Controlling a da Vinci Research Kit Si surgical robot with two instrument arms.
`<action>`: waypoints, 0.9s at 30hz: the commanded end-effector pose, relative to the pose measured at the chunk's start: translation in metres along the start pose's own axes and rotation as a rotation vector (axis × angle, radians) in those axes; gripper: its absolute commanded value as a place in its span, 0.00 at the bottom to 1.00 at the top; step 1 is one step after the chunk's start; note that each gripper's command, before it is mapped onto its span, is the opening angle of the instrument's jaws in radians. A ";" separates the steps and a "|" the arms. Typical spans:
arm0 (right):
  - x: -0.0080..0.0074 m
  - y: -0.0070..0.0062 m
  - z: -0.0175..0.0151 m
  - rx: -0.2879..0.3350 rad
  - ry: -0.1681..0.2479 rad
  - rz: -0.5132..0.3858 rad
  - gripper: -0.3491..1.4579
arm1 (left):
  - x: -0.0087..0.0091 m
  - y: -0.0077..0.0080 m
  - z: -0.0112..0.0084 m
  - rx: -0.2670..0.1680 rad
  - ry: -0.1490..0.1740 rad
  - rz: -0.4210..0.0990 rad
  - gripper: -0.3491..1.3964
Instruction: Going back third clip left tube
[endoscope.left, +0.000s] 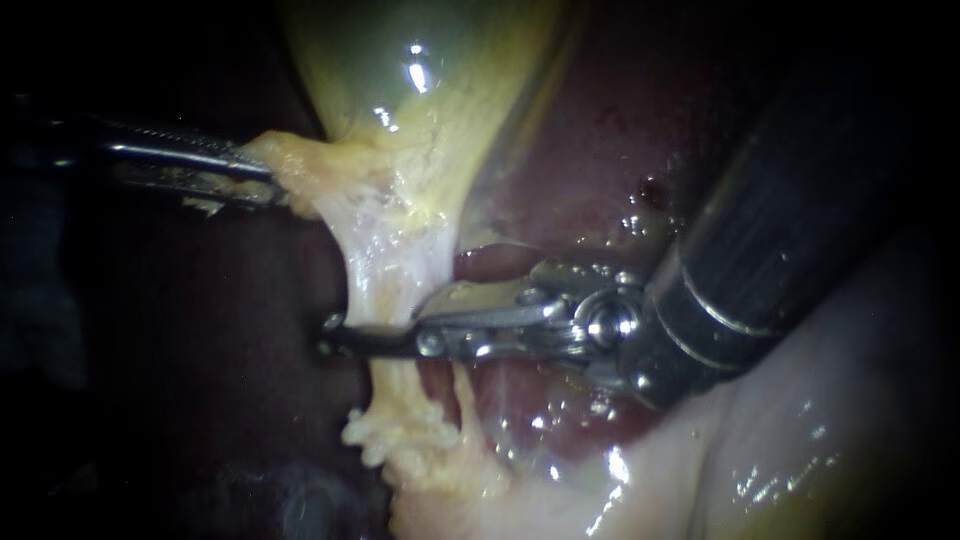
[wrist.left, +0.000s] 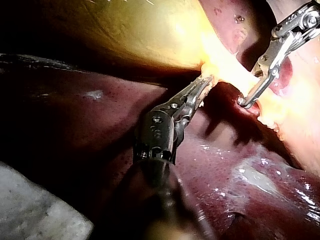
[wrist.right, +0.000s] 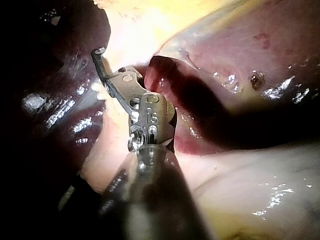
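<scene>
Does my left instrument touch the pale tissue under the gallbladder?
Touching. The endoscope view shows the left instrument gripping the pale tissue edge; no gap.

There are two instruments: the left instrument (endoscope.left: 262, 185) comes in from the left and the right instrument (endoscope.left: 335, 335) from the right. I count one gallbladder (endoscope.left: 430, 90), far in the middle, and one liver (endoscope.left: 590, 170), which lies beside it to the right. One pale strand of tissue (endoscope.left: 385, 270) runs from the gallbladder toward the near side.
</scene>
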 end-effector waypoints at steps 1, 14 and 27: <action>0.0000 0.0000 0.0000 0.001 0.000 0.000 0.00 | 0.0000 0.0000 0.0000 0.000 0.000 0.000 0.00; -0.0008 0.0013 0.0008 0.026 -0.019 -0.100 0.39 | 0.0000 0.0000 0.0000 0.000 0.000 0.000 0.00; -0.0008 0.0035 0.0010 0.069 0.023 -0.218 0.46 | -0.0001 0.0000 -0.0002 -0.001 0.000 0.001 0.00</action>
